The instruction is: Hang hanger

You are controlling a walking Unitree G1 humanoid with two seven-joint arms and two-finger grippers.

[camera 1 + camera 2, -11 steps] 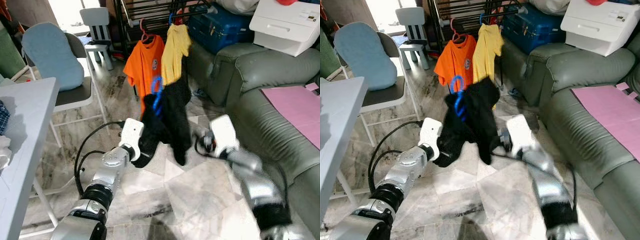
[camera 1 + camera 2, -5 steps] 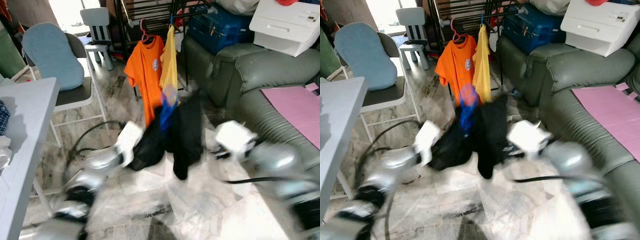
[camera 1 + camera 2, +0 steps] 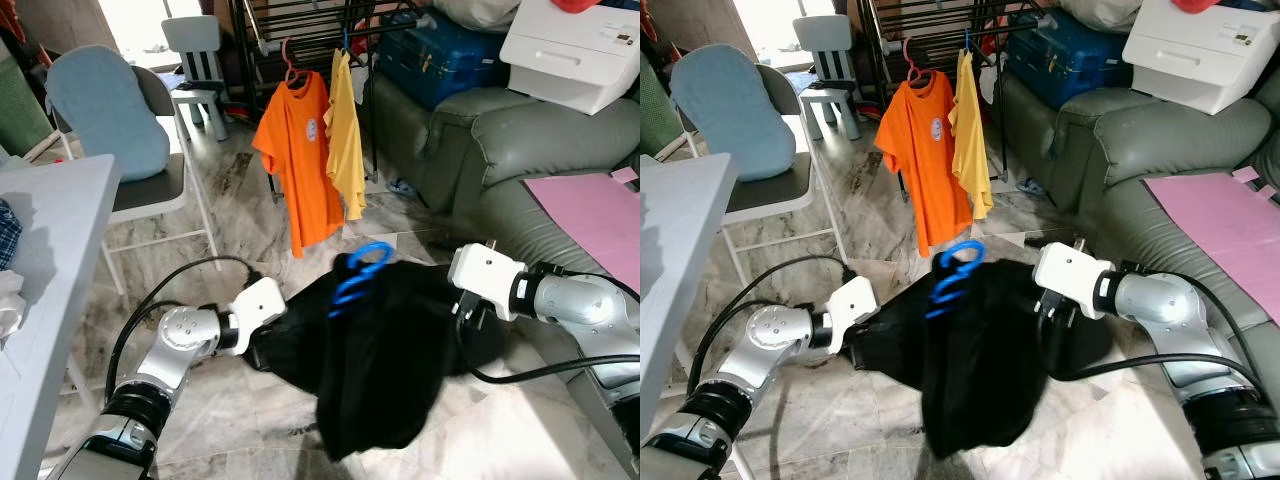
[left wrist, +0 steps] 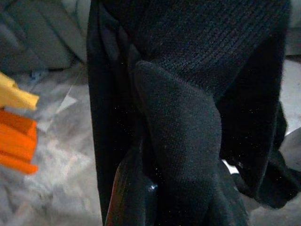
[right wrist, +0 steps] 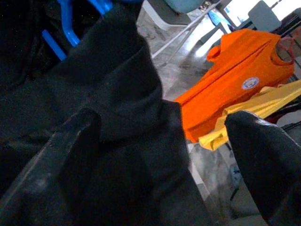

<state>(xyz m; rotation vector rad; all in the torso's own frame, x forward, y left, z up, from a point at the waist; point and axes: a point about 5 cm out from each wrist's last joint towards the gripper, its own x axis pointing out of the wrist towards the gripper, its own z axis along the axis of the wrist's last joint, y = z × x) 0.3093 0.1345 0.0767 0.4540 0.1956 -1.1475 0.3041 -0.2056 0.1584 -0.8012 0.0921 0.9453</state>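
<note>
Left eye view showed the left pincer (image 3: 262,345), seemingly clenched on the black garment (image 3: 375,360) with blue hanger (image 3: 355,275); the right pincer (image 5: 160,136) was released.

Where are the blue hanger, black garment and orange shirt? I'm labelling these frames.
blue hanger (image 3: 358,268), left eye view, hook loop.
black garment (image 3: 380,370), left eye view, hanging body.
orange shirt (image 3: 923,150), right eye view, chest.

Black knit garment (image 4: 197,94) hangs close up, folds draped over the left gripper's finger (image 4: 129,197). Orange cloth (image 4: 16,146) and yellow cloth (image 4: 14,96) at one edge, marble floor (image 4: 61,155) behind.
</note>
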